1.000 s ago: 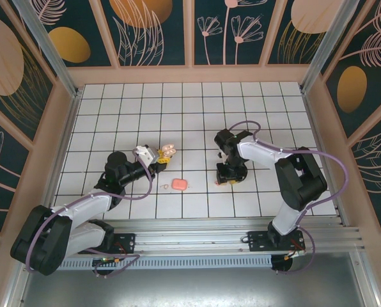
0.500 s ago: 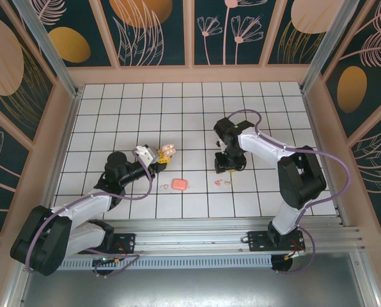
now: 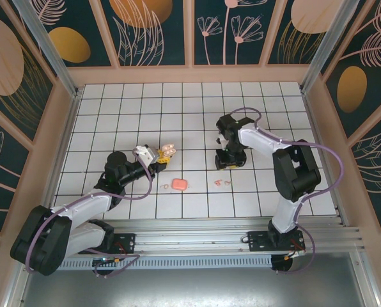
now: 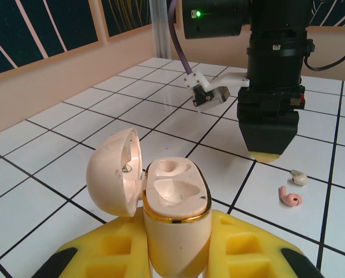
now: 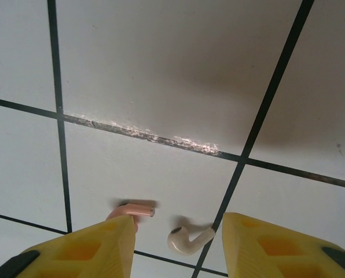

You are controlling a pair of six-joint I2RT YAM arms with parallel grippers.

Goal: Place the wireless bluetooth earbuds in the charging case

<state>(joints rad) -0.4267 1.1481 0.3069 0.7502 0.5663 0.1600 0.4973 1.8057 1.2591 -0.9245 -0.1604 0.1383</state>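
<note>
The charging case (image 4: 175, 214) is a cream pod with a gold rim, standing upright with its lid (image 4: 112, 171) swung open to the left. My left gripper (image 4: 175, 255) is shut on its body, and both sockets are bare. In the top view the case (image 3: 169, 150) sits at the tip of the left gripper (image 3: 160, 156). Two earbuds lie loose on the tile, a pink one (image 5: 132, 213) and a cream one (image 5: 187, 239). They also show in the left wrist view (image 4: 291, 198) and from above (image 3: 221, 182). My right gripper (image 5: 175, 243) hovers open above them, holding nothing.
A salmon-pink rounded-square piece (image 3: 179, 184) lies on the white grid table (image 3: 114, 115) between the two grippers. The right gripper's dark body (image 4: 271, 116) hangs just beyond the case. Wooden walls (image 3: 190, 73) ring the table.
My right gripper has lifted off the earbuds and drawn back toward the far side, jaws a bit wider. Both earbuds now lie uncovered. The left arm and case have not moved.
</note>
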